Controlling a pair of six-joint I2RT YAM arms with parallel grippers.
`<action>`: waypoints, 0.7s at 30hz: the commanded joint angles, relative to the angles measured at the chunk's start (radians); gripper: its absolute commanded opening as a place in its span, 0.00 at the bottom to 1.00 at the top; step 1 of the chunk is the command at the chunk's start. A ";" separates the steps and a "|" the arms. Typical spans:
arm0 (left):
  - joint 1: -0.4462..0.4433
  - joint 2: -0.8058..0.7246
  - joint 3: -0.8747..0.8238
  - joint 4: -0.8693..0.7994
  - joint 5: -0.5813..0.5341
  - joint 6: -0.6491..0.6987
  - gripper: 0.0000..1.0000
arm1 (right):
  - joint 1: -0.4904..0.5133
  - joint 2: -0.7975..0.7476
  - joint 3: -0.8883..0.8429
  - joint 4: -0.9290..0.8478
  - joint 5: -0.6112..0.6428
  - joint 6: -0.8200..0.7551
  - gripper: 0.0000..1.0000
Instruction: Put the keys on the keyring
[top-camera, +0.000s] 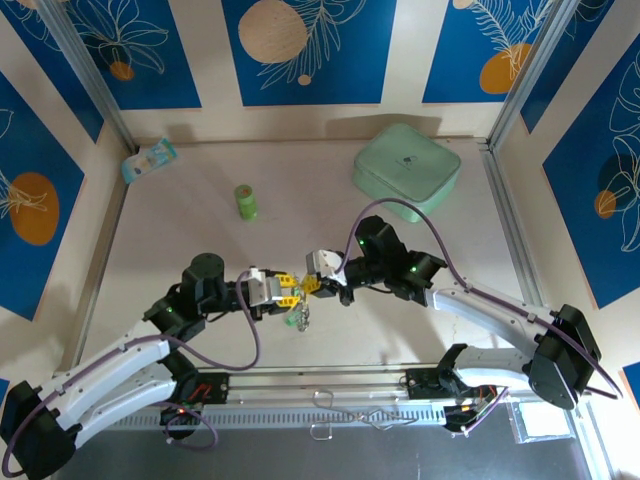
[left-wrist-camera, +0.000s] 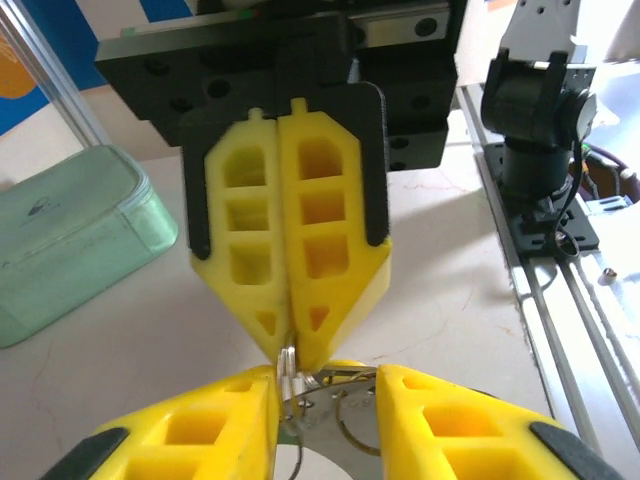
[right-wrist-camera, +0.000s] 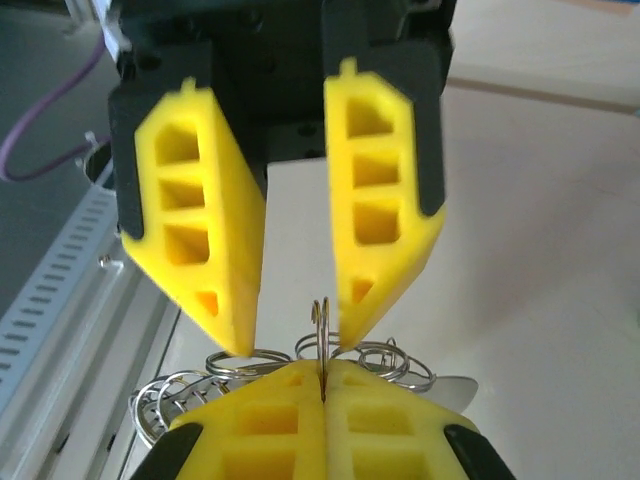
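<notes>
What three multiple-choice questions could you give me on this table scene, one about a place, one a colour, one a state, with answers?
1. Where is the green bottle? A in a gripper; B upright on the table beyond the grippers; C on the floor.
2. What colour are the gripper fingers? A red; B yellow; C white.
3. How is the right gripper? A wide open; B holding the bottle; C shut on the keyring.
Answers: B, it stands free past both arms; B, both wrist views show yellow; C, its fingers meet on the wire.
</notes>
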 joint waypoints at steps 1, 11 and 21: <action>-0.003 -0.002 0.069 -0.086 -0.023 0.021 0.26 | 0.023 0.021 0.078 -0.122 0.068 -0.074 0.00; -0.006 0.069 0.169 -0.273 -0.052 0.099 0.25 | 0.046 0.054 0.177 -0.244 0.101 -0.132 0.00; -0.006 0.082 0.183 -0.289 -0.058 0.106 0.28 | 0.060 0.066 0.194 -0.242 0.110 -0.123 0.00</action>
